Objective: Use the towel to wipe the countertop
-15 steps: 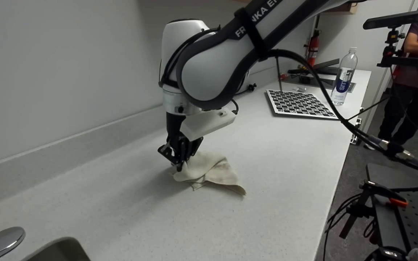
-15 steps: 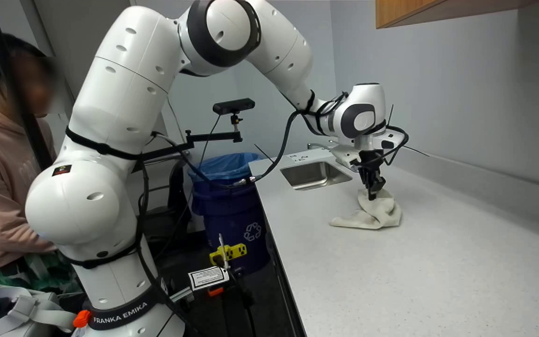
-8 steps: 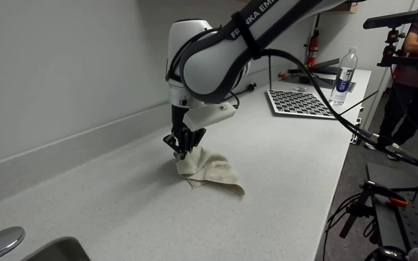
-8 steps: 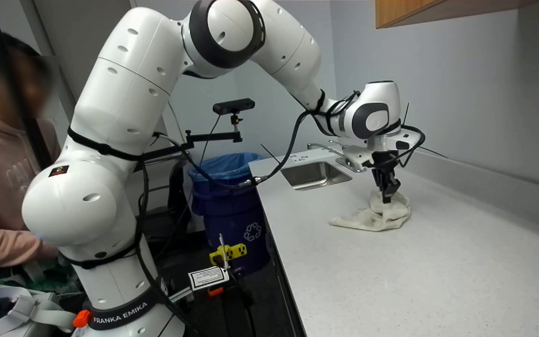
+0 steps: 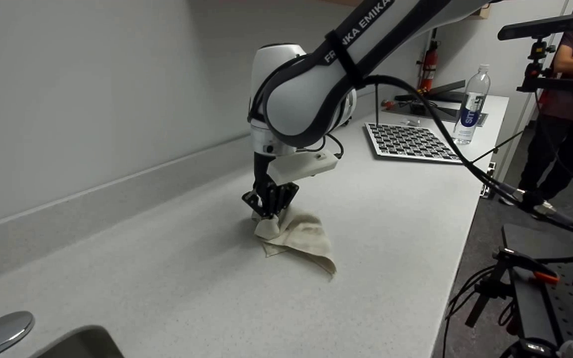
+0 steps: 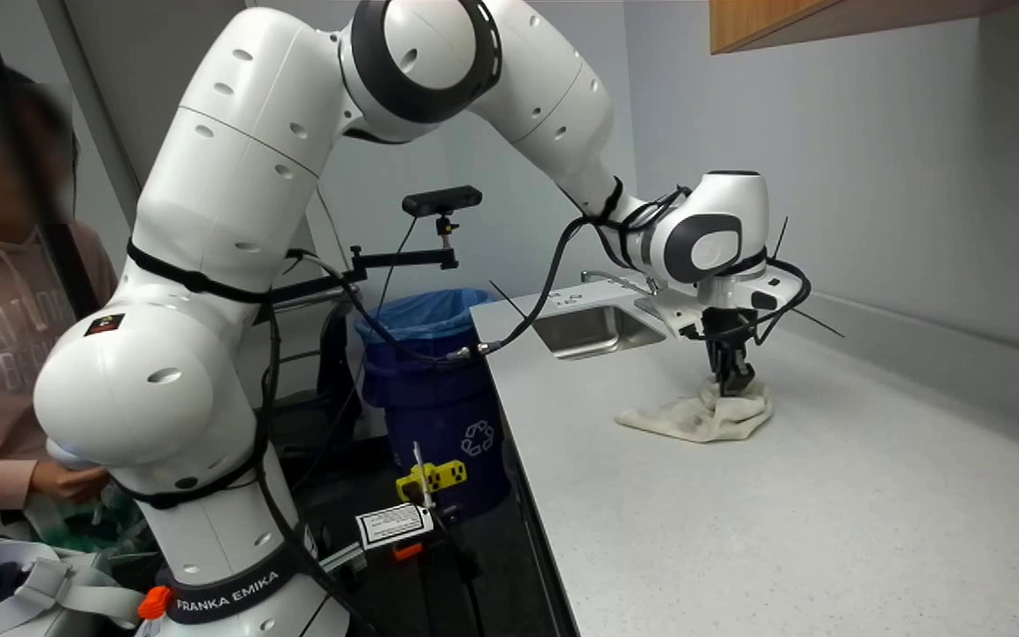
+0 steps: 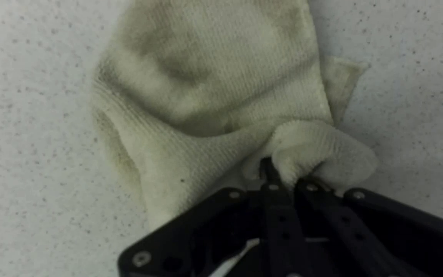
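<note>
The towel [image 5: 304,238] is bunched closer to its loose corner in an exterior view than half a second ago, the gripper [image 7: 291,177] having shifted that way and lower. The jaws are clamped on a fold of it; most of the cloth spreads ahead of them in the wrist view, resting on the countertop [image 5: 391,238] beneath. Well apart from the jaws are a patterned board [image 5: 406,141] and a bottle [image 5: 471,109] near it.
</note>
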{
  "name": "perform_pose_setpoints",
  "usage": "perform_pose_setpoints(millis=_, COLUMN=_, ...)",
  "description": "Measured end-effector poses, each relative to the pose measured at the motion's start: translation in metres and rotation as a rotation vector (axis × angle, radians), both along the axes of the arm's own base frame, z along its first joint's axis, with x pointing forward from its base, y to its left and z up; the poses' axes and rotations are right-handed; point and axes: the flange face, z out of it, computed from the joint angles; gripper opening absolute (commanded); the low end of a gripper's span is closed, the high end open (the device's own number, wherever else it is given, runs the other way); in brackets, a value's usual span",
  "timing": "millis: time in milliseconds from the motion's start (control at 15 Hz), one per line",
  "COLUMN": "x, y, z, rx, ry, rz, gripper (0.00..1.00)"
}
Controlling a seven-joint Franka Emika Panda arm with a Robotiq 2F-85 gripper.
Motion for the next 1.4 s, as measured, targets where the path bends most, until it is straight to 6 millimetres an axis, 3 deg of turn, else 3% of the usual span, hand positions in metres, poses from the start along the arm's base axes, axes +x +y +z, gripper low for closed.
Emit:
perform_pose_setpoints(millis=267, x=-0.019, y=-0.024, z=-0.002, rx=0.045, ry=-0.003, rz=-0.092, gripper=0.01)
perform_pose_setpoints(millis=867, x=-0.083, y=-0.117, z=-0.008, rx=0.183, ry=-0.024, rz=-0.471, gripper=0.01)
perform_pose_setpoints(millis=1400, x=-0.122, y=-0.153, z=-0.008, rx=0.176, ry=0.008, rz=-0.599, gripper=0.01)
